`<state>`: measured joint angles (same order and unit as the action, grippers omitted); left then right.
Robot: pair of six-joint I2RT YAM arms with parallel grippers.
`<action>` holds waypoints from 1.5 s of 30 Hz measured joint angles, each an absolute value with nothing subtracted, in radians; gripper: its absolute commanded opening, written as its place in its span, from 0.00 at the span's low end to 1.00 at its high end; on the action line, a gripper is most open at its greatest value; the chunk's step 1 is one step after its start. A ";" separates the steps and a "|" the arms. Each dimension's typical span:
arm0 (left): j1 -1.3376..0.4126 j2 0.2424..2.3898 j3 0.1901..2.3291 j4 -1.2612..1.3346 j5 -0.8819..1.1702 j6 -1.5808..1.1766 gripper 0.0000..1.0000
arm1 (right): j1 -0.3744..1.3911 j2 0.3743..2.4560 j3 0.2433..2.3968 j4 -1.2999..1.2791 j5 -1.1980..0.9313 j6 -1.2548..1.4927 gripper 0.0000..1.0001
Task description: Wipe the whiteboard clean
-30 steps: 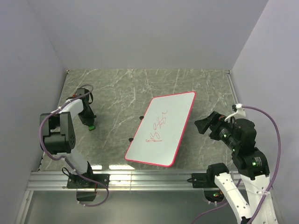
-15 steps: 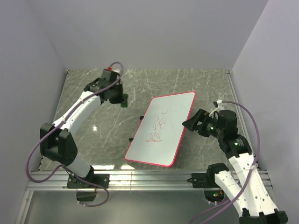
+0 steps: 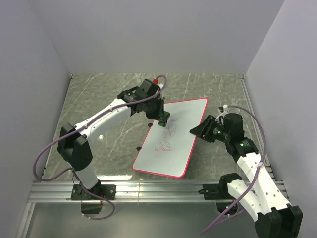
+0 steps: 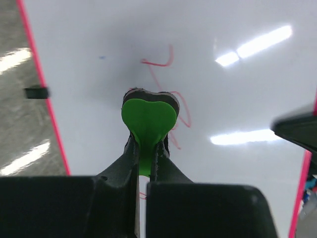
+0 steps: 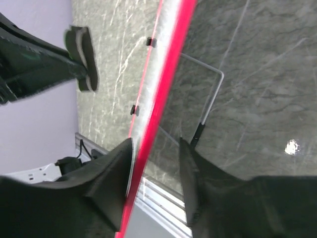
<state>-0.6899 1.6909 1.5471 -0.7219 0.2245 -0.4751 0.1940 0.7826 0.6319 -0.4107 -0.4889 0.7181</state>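
Observation:
The whiteboard (image 3: 173,153) lies slanted mid-table, with a red-pink rim and red scribbles (image 3: 165,140) on it. My left gripper (image 3: 161,118) is shut on the green eraser (image 3: 162,122) and hovers over the board's upper half. From the left wrist, the eraser (image 4: 148,116) sits right at the scribbles (image 4: 159,62) on the whiteboard (image 4: 84,44). My right gripper (image 3: 194,131) straddles the board's right edge. In the right wrist view the rim (image 5: 166,79) runs between the fingers of the right gripper (image 5: 156,144): one finger is against it, and a gap shows on the other side.
A thin wire prop (image 5: 214,97) stands under the board on the dark marbled table (image 3: 104,99). Two small black clips (image 3: 150,125) sit by the board's left edge. Grey walls close in the back and sides, and a metal rail (image 3: 158,188) runs along the front.
My left arm swung from the table's left side to above the whiteboard, carrying the eraser. My right gripper reached the board's right edge and its jaws narrowed around the rim.

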 measured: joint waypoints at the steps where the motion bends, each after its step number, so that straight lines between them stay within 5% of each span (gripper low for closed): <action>1: -0.702 1.699 1.553 -0.722 0.240 -0.477 0.00 | 0.195 0.785 0.632 -0.406 -0.492 0.719 0.44; 7: -0.757 1.744 1.577 -0.717 0.292 -0.497 0.00 | 0.199 0.790 0.633 -0.401 -0.499 0.723 0.19; 12: -0.768 1.795 1.621 -0.719 0.316 -0.513 0.00 | 0.201 0.814 0.649 -0.404 -0.524 0.782 0.09; 24: -0.783 1.914 1.721 -0.715 0.315 -0.576 0.00 | 0.211 0.910 0.806 -0.548 -0.483 0.757 0.03; 36: -0.656 1.904 1.501 -0.642 0.291 -0.613 0.00 | 0.214 0.965 0.898 -0.636 -0.455 0.762 0.00; 45: -0.663 1.950 1.570 -0.711 0.235 -0.577 0.00 | 0.213 0.963 0.897 -0.638 -0.451 0.766 0.00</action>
<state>-0.6632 1.9503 1.5700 -0.7109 0.2348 -0.5774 0.2134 0.9634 0.8974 -0.6384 -0.4507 0.7662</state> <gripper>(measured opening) 0.057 0.132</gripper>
